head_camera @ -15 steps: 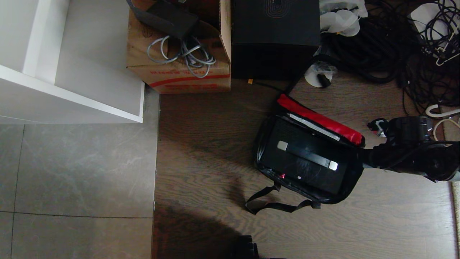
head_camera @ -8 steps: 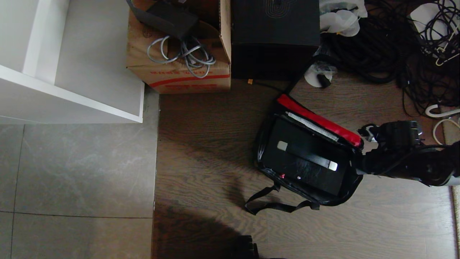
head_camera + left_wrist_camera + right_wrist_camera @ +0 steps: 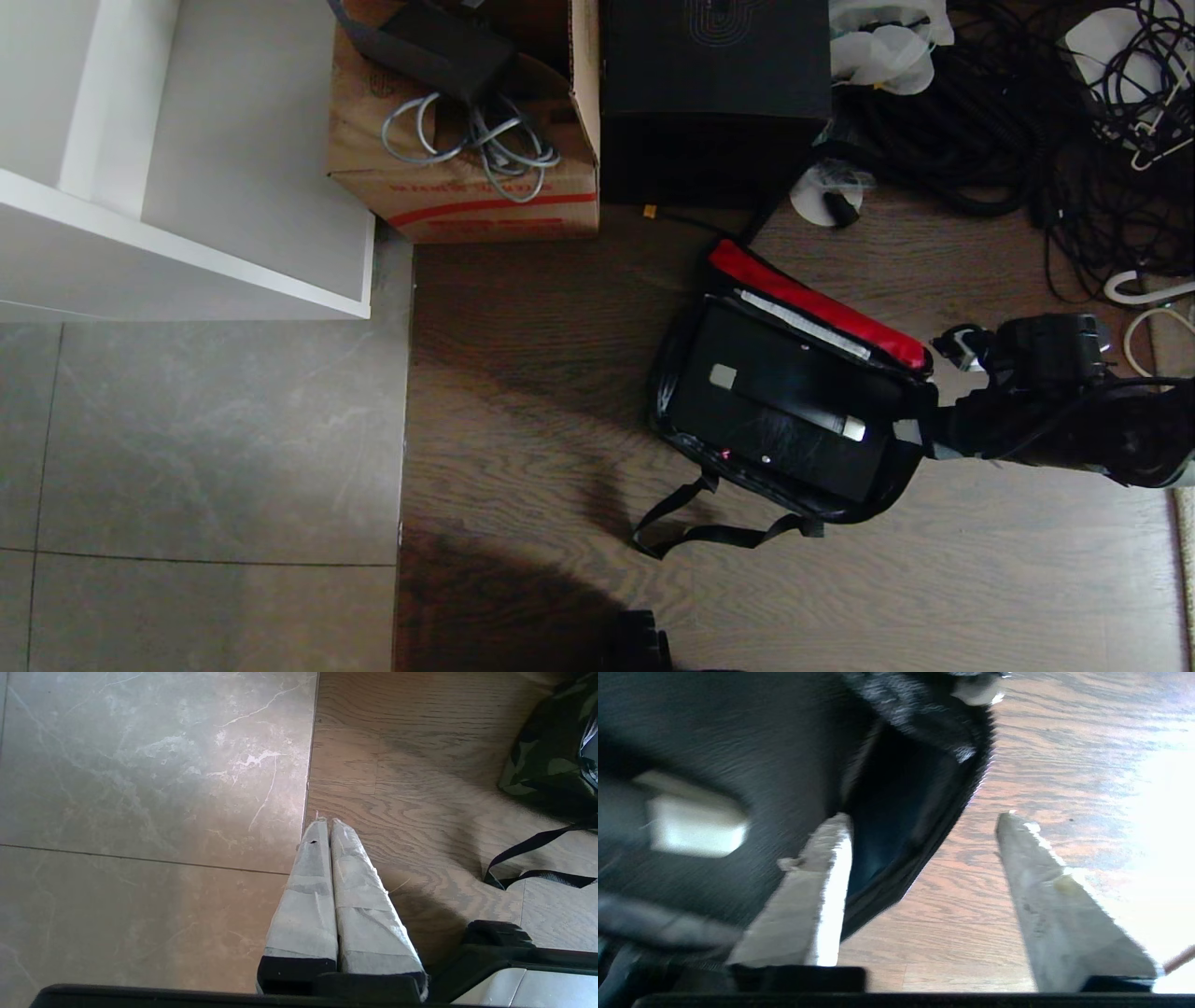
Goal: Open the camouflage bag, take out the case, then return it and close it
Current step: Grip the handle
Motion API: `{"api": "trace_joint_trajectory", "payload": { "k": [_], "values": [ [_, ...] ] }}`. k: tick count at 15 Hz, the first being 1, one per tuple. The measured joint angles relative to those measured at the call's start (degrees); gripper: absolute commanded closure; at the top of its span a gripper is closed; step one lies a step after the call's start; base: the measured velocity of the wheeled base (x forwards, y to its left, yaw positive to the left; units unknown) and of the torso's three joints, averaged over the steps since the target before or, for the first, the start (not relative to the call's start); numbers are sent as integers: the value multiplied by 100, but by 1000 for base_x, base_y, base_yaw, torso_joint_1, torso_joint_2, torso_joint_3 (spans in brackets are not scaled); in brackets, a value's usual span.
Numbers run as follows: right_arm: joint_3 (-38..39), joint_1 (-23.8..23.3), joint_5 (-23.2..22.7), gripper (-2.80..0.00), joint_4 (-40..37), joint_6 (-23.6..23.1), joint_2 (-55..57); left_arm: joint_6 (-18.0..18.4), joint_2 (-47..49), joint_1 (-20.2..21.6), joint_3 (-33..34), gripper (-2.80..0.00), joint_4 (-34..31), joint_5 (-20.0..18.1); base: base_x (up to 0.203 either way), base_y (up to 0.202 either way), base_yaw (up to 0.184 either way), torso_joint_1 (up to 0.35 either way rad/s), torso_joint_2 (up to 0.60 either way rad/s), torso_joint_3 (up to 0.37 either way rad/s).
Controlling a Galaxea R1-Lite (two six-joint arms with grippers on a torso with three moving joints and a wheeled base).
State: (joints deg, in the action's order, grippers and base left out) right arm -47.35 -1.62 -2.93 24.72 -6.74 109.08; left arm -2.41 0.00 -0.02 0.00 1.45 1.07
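Soft camouflage fabric bag (image 3: 887,485) lies unzipped on wood floor (image 3: 523,392), red lining showing; likely floppy. Flat black rigid case (image 3: 780,415) inside; best gripped by top handle (image 3: 784,403). Right gripper (image 3: 920,826) fingers spread, straddling bag's edge, clasping nothing; left gripper (image 3: 324,828) fingers pressed together, idle.

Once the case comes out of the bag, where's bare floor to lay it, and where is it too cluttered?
Free: wood floor between the camouflage bag and the grey tiles, below the cardboard box. The tiles are bare too. Also wood below the bag's straps.
Crowded: cables and the black box above the bag; the right gripper at its right end.
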Motion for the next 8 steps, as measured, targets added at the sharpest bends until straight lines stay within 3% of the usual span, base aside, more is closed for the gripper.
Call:
{"api": "trace_joint_trajectory", "payload": {
  "k": [4, 6, 8],
  "values": [
    [232, -11, -757, -280, -9, -338, -465, -1, 0, -2, 0, 0, 0, 0, 0, 0, 0, 0, 0, 0],
    [384, 1, -871, -280, -158, -770, -707, -1, 0, 0, 0, 0, 0, 3, 0, 0, 0, 0, 0, 0],
    [536, 196, -878, -280, -524, -920, -915, 0, 0, -2, 0, 0, 0, 5, 0, 0, 0, 0, 0, 0]
  ]
}}
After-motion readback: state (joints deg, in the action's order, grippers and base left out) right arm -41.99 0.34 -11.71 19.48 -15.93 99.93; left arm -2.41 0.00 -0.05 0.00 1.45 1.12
